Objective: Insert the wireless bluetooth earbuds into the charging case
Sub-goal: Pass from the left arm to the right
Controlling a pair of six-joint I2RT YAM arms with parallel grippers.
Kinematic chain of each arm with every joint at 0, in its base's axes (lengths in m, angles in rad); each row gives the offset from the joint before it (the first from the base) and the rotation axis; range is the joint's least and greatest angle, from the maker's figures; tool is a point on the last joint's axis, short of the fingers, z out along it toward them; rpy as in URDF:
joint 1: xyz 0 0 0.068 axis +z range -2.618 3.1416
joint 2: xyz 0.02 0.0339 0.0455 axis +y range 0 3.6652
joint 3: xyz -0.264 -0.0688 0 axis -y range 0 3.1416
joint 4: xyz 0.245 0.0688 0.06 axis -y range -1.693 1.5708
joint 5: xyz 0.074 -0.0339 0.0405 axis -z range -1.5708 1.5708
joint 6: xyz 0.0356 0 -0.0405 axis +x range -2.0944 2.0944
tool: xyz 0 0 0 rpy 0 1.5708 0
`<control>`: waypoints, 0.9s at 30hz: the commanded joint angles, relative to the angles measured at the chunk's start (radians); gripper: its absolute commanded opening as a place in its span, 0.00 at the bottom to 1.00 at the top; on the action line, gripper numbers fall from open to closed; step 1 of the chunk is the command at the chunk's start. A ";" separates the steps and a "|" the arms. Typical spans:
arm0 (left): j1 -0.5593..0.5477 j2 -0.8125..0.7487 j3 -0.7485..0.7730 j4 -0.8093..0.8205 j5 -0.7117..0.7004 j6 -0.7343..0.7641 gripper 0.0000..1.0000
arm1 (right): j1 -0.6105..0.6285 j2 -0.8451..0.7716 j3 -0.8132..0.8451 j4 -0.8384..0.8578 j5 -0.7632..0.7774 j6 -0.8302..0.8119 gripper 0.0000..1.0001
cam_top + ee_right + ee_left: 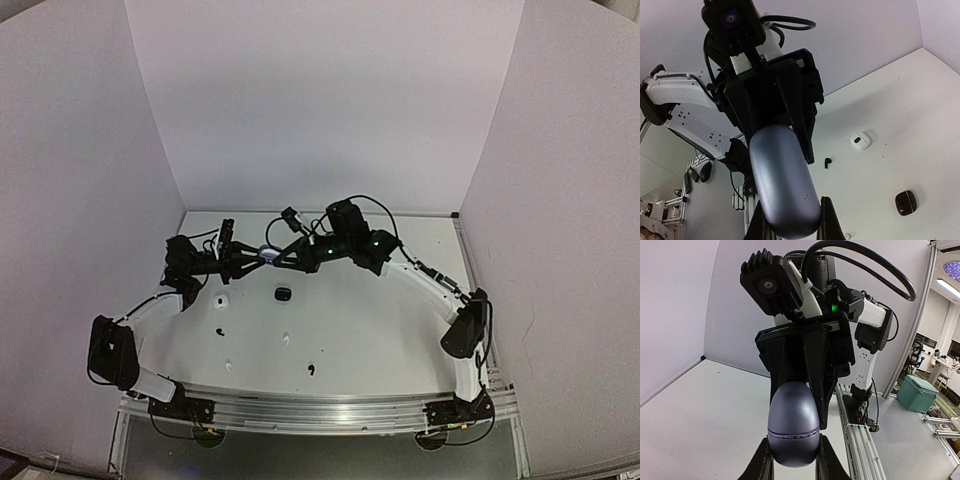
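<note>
Grey case (pixel 792 425): aloft over table (pixel 920 100), spanning the 2 pincers, one end in each.
L pincer (pixel 792 462): pinching grey case, fingers on both flanks.
R pincer (pixel 792 222): pinching opp. end of same case.
Black earbud (pixel 828 162): loose on table, well apart from both pincers, near white case (pixel 860 140).
Black case (pixel 905 202): on table, apart from earbud.

The white table (pixel 380 320) bears a black case (pixel 283 294) mid-frame, a white case (pixel 222 299) leftward. Tiny earbuds (pixel 311 370) lie below.
</note>
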 commanded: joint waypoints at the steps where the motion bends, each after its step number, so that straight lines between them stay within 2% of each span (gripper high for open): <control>1: -0.011 0.010 0.039 0.027 0.005 0.060 0.00 | 0.006 -0.018 0.024 0.036 0.001 0.026 0.00; 8: -0.011 0.012 0.037 0.021 0.005 0.065 0.00 | -0.003 -0.035 0.011 0.034 0.001 0.007 0.00; 10: -0.011 0.012 0.034 0.020 0.000 0.063 0.05 | -0.004 -0.034 0.012 0.034 -0.001 0.003 0.00; 11: -0.011 0.011 0.032 0.017 -0.005 0.062 0.13 | -0.004 -0.035 0.013 0.033 -0.002 0.000 0.00; 17: -0.011 0.001 0.018 -0.016 -0.044 0.086 0.80 | -0.026 -0.066 -0.045 0.031 -0.003 -0.010 0.00; 19: -0.008 -0.006 0.011 -0.041 -0.051 0.123 0.98 | -0.045 -0.089 -0.084 0.031 -0.002 -0.007 0.00; 24: 0.015 -0.027 -0.006 -0.143 -0.071 0.199 0.99 | -0.116 -0.157 -0.206 -0.003 -0.022 -0.013 0.00; 27: 0.034 -0.040 -0.010 -0.217 -0.088 0.256 1.00 | -0.196 -0.188 -0.305 -0.112 -0.041 -0.059 0.00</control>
